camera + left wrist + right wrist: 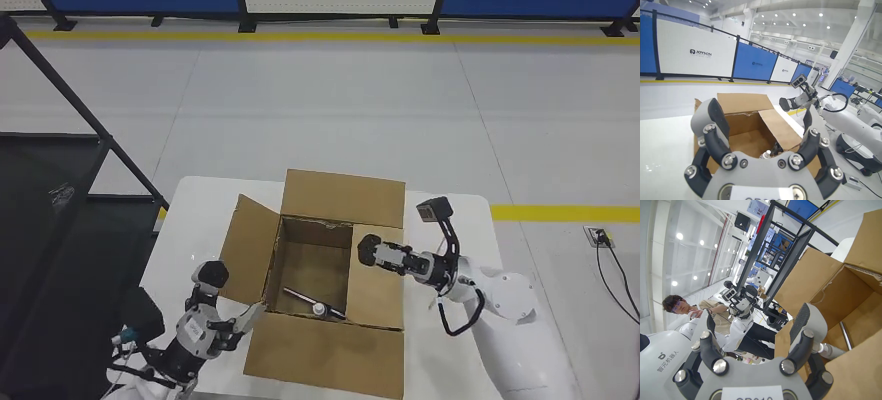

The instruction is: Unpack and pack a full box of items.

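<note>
Looming beside table (200, 225), black rack (55, 210), flaps (246, 256) splayed

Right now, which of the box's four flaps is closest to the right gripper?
The flap on the robot's right side: it is the only one with the right gripper directly above it, over its far end.
</note>
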Controlling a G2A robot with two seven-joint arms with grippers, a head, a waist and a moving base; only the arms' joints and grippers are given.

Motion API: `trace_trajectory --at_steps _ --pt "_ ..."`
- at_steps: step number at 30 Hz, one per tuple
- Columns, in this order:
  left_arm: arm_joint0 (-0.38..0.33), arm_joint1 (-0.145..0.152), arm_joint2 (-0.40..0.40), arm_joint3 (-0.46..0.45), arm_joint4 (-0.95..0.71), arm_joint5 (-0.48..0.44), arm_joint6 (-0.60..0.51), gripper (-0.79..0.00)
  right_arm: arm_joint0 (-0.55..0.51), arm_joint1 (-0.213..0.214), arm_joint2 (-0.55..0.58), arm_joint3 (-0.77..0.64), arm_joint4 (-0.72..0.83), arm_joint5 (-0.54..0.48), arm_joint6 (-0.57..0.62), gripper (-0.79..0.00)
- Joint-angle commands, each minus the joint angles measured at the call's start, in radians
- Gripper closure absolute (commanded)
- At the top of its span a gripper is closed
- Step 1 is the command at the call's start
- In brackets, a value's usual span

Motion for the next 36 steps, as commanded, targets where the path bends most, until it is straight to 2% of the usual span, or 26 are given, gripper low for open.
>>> trace_trajectory --at_steps 1,5,7,33,36 --pt "-0.051 -0.004 0.059 0.028 0.002 0.030 -0.032 -0.785 -0.040 0.010 0.049 -0.024 0.010 -0.008 0.000 -0.785" --pt "-0.139 -0.016 0.159 0.084 -0.045 0.074 -0.098 -0.785 -0.120 0.027 0.137 -0.068 0.039 -0.026 -0.009 -0.785" --pt "-0.170 -0.019 0.185 0.097 -0.067 0.094 -0.129 -0.785 -0.153 0.035 0.175 -0.072 0.060 -0.024 -0.010 -0.785" --pt "-0.170 -0.019 0.185 0.097 -0.067 0.094 -0.129 -0.785 -0.153 0.035 0.175 -0.072 0.060 -0.024 -0.010 -0.785" --pt "-0.174 -0.022 0.189 0.108 -0.113 0.115 -0.140 -0.785 -0.157 0.040 0.186 -0.096 0.038 -0.027 -0.023 -0.785"
